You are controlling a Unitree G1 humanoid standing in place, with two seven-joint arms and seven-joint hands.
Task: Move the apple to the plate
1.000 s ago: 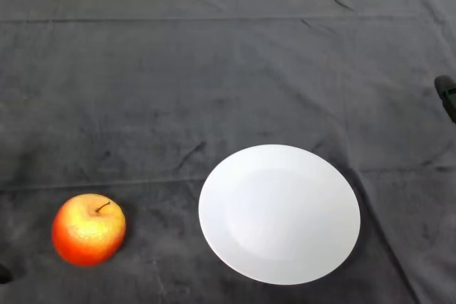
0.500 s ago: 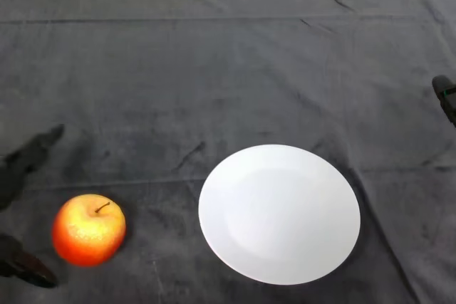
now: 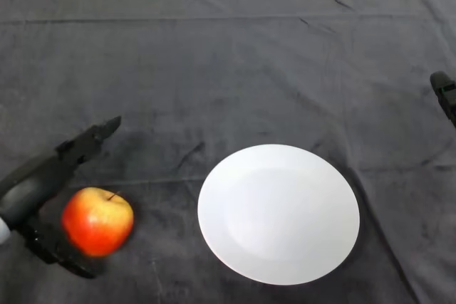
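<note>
A red and yellow apple (image 3: 97,220) sits on the dark cloth at the lower left. A white round plate (image 3: 278,213) lies to its right, a short gap apart, with nothing on it. My left hand (image 3: 32,186) comes in from the left edge and brackets the apple. Its fingers (image 3: 89,140) stretch straight past the apple's far side. The thumb (image 3: 68,261) lies along the apple's near side. The hand is open, and the palm is close against the apple's left side.
The dark cloth (image 3: 228,69) covers the whole table and is wrinkled. A small black object (image 3: 445,94) pokes in at the right edge. A pale strip runs along the far edge of the table.
My left hand has come in from the left edge and spread around the apple. The apple has shifted slightly right and away from me.
</note>
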